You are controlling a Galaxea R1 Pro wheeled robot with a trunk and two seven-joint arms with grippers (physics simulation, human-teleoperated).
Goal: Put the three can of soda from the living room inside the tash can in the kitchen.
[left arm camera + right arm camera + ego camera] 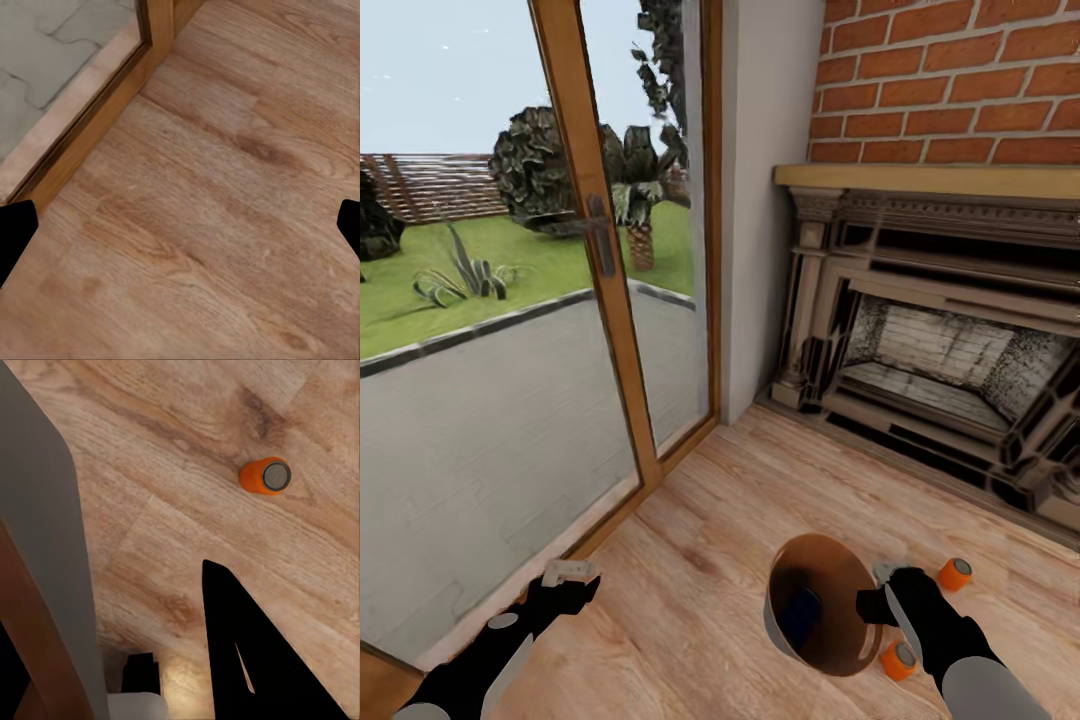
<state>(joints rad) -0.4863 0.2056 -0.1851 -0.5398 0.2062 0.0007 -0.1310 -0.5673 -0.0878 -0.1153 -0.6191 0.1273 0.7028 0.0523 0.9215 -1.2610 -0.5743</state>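
Beside the brick fireplace (pixel 950 330), on the wood floor (pixel 700 560), the right pincer (pixel 880 603) is clamped on the rim of the tash can (pixel 815 615) — the bin hangs tilted, its brown inside turned up toward the head camera, with something dark and bluish showing in it that I cannot identify. Two cans of soda are on the floor just to the right of that pincer: one (pixel 955 573) a little farther out toward the hearth, the other (pixel 898 659) nearer the robot and close under the right forearm. The right wrist view shows one can (pixel 266 475) from above, grey top facing up, so its long axis looks upright. The left pincer (pixel 570 575) hangs well apart from them, over bare floor by the glass door (pixel 510 330), fingers spread and holding nothing. The right arm is nearer by far, but it is occupied — so the free left would have to reach across the bin.
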